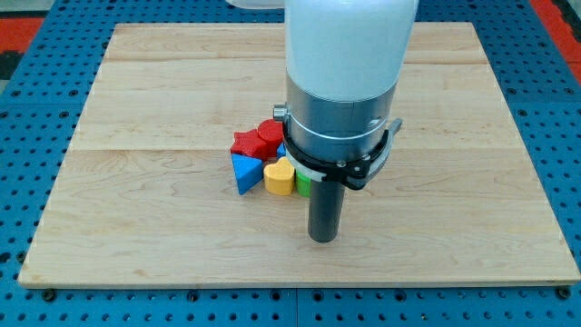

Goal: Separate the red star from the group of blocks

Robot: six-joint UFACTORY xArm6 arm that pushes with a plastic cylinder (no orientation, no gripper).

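A tight group of blocks lies near the board's middle. The red star [245, 143] is at the group's upper left, touching a second red block [270, 135] to its right. Below it sits a blue triangle [243, 172], and right of that a yellow heart [280, 177]. A green block [302, 184] peeks out beside the heart, mostly hidden by the arm. A sliver of another blue block [282, 152] shows at the arm's edge. My tip [323, 239] rests on the board below and right of the group, apart from the blocks.
The wooden board [136, 227] lies on a blue pegboard table [36, 82]. The arm's large white and grey body [340, 82] hides the board's upper middle and anything behind it.
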